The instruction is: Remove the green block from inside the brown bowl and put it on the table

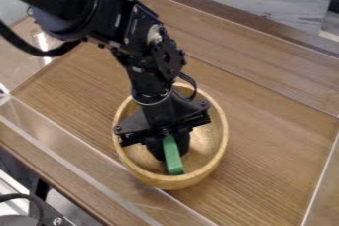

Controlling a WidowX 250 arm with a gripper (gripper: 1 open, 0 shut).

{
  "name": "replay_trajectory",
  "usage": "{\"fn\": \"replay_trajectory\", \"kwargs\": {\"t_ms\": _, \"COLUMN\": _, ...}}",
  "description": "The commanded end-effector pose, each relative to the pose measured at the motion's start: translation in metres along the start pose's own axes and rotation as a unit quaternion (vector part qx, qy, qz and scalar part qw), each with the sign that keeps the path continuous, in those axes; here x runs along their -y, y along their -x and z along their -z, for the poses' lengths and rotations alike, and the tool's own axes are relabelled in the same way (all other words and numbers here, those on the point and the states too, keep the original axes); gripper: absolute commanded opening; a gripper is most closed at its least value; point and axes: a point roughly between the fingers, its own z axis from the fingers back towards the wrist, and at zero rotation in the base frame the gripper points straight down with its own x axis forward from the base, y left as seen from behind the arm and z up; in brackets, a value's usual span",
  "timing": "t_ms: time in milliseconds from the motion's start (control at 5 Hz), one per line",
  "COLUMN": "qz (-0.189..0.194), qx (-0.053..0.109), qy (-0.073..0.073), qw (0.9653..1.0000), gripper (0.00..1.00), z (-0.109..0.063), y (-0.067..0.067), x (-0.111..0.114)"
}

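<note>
Wood-grain desk (pixel 265 111) with clear walls carried the brown bowl (pixel 212 151) near its front edge. Inside it the black tool (pixel 165 134) pointed straight down, its fingers pinching the green block (pixel 171 156) — the block stood on edge within the bowl.

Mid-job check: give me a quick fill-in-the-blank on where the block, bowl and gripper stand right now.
1. The gripper points straight ____ into the bowl.
2. Its fingers are shut on the ____ block.
3. The block is still inside the ____, not yet on the table.
4. The block now stands on ____ rather than lying flat.

Missing words: down; green; bowl; edge
</note>
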Motion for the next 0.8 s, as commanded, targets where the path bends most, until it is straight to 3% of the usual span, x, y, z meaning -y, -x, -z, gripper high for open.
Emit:
{"fn": "replay_trajectory", "kwargs": {"t_ms": 0, "qz": 0.011, "qx": 0.001, "qy": -0.001, "qw": 0.9999, "gripper": 0.0, "z": -0.009, "y": 0.0, "x": 0.003}}
{"fn": "replay_trajectory", "kwargs": {"t_ms": 400, "qz": -0.029, "qx": 0.014, "qy": -0.005, "qw": 0.9995, "gripper": 0.0, "z": -0.014, "y": -0.017, "x": 0.001}}
{"fn": "replay_trajectory", "kwargs": {"t_ms": 600, "qz": -0.032, "qx": 0.016, "qy": -0.006, "qw": 0.9993, "gripper": 0.0, "z": -0.023, "y": -0.016, "x": 0.001}}
